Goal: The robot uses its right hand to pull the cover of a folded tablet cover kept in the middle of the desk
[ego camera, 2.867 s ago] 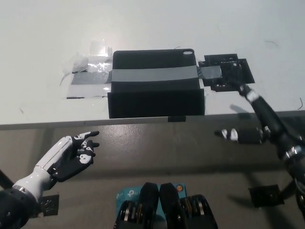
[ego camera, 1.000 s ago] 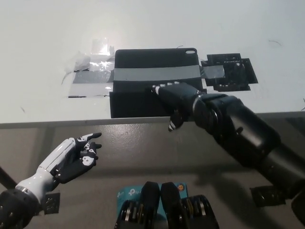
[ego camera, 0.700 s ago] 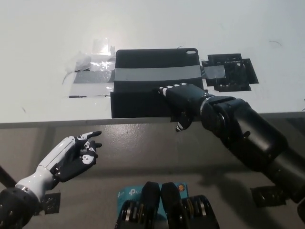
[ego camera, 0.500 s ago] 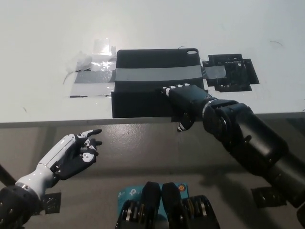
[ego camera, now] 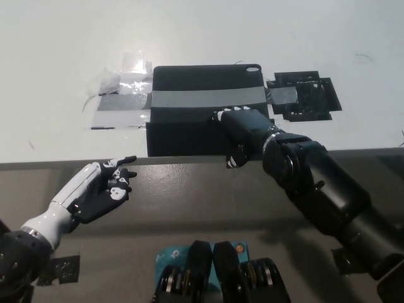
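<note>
— Resting on the front flap, is that where we put the right hand [ego camera: 243, 129]?

— Yes. We see the black hand lying palm-down on the near right part of the tablet cover [ego camera: 189, 123], its fingers laid over the flap and the thumb curled down past the front edge. Whether it actually grips the flap we cannot tell; the underside is hidden from us.

— And the cover itself?

— We find it flat on the white tabletop [ego camera: 63, 50], at the middle of the near edge, its front flap reaching that edge. A band of grey tape [ego camera: 205, 98] crosses it from side to side.

— What lies around it?

— On its left we see crumpled clear tape [ego camera: 123, 82] stuck to the tabletop, touching the cover's side. On its right, just beside it, sits a patch of black tape pieces [ego camera: 309, 98].

— The other hand?

— We see the white left hand [ego camera: 101, 189] below the tabletop edge at the lower left, palm facing inward, fingers loosely apart, holding nothing.
</note>
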Available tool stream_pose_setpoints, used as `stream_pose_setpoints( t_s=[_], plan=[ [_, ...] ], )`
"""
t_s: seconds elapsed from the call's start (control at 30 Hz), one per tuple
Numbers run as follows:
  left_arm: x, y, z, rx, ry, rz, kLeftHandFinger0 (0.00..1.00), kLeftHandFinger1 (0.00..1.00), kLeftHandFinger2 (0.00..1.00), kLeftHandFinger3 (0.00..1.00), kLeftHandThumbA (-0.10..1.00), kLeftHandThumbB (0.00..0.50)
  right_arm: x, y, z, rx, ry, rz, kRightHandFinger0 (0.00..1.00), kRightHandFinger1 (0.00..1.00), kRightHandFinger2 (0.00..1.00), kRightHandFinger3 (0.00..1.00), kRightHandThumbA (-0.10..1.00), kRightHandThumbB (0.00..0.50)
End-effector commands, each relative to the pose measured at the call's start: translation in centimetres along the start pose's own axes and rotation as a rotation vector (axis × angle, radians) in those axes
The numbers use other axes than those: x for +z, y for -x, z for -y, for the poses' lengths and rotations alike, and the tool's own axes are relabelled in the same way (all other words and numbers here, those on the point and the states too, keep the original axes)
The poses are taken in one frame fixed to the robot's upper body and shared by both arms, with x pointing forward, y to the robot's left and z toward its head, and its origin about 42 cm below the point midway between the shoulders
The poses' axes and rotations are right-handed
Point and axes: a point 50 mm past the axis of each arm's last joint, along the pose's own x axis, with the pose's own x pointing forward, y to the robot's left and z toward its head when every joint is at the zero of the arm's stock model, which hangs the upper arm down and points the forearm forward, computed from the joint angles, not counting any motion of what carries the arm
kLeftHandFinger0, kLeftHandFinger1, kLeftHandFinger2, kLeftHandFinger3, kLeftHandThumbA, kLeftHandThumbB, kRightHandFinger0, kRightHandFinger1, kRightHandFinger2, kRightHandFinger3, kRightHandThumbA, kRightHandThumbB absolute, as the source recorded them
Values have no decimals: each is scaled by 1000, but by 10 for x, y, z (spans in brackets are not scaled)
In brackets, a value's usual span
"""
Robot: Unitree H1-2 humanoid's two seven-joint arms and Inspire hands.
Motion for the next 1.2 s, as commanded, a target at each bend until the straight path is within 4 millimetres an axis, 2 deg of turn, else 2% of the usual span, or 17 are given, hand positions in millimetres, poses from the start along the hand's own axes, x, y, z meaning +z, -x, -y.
stream_pose_setpoints(
  t_s=[0.0, 0.07, 0.13, 0.2, 0.23, 0.3, 0.37, 0.4, 0.43, 0.47, 0.6, 0.67, 0.73, 0.93, 1.1, 1.13, 1.17],
  plan=[
    [7, 0, -14, 6, -40, 1, 735, 827, 949, 1000, 1000, 70, 1, 14, -14, 65, -107, -32, 1000, 1000, 984, 847, 1000, 366],
    [5, 1, -13, 1, -43, -8, 735, 827, 948, 1000, 1000, 79, 3, 23, -21, 64, -140, -8, 1000, 1000, 970, 784, 1000, 354],
    [5, 1, -13, 2, -42, -9, 718, 816, 937, 1000, 1000, 82, 6, 34, -23, 77, -143, 3, 1000, 1000, 973, 914, 1000, 372],
    [5, 1, -13, 1, -46, -10, 701, 805, 931, 1000, 1000, 89, 9, 46, -26, 91, -163, 33, 943, 1000, 978, 939, 1000, 358],
    [5, 0, -13, 1, -48, -11, 700, 805, 931, 1000, 1000, 92, 11, 55, -29, 113, -180, 61, 1000, 1000, 993, 943, 1000, 339],
    [4, 0, -15, 5, -46, -14, 696, 805, 929, 1000, 1000, 106, 13, 65, -30, 124, -167, 78, 1000, 960, 927, 911, 1000, 353],
    [4, -1, -14, 4, -45, -14, 692, 801, 928, 1000, 1000, 113, 13, 76, -34, 137, -189, 85, 858, 892, 902, 925, 1000, 378],
    [4, -1, -14, 3, -44, -13, 690, 800, 927, 1000, 1000, 112, 13, 78, -35, 139, -194, 87, 845, 892, 902, 928, 1000, 381],
    [4, 0, -15, 4, -38, -13, 689, 801, 929, 1000, 1000, 99, 12, 86, -39, 140, -235, 96, 826, 870, 870, 924, 1000, 420],
    [3, 0, -15, 3, -33, -13, 692, 802, 929, 1000, 1000, 96, 10, 91, -42, 141, -252, 99, 801, 843, 861, 934, 1000, 411],
    [3, 0, -14, 3, -35, -13, 692, 804, 928, 1000, 1000, 109, 8, 101, -49, 146, -268, 84, 952, 984, 944, 952, 1000, 408],
    [3, 0, -14, 3, -34, -14, 701, 809, 931, 1000, 1000, 114, 3, 104, -56, 148, -298, 73, 932, 944, 908, 942, 1000, 420],
    [3, -1, -14, 1, -44, -17, 690, 801, 924, 1000, 1000, 106, 0, 108, -62, 149, -330, 64, 965, 1000, 962, 918, 1000, 427],
    [3, -2, -14, -2, -38, -17, 684, 796, 923, 1000, 1000, 104, -8, 113, -68, 149, -396, 46, 1000, 1000, 1000, 1000, 1000, 449],
    [2, -2, -15, -3, -38, -19, 686, 795, 921, 1000, 1000, 113, -13, 120, -53, 116, -406, 56, 1000, 1000, 1000, 1000, 1000, 411],
    [2, -2, -14, 1, -35, -21, 686, 796, 921, 1000, 1000, 126, -16, 125, -44, 80, -441, 87, 863, 879, 958, 1000, 1000, 363],
    [-1, 0, -13, -1, -36, -28, 685, 795, 921, 1000, 1000, 122, -18, 129, -42, 58, -462, 105, 835, 830, 914, 1000, 1000, 321]
  ],
)
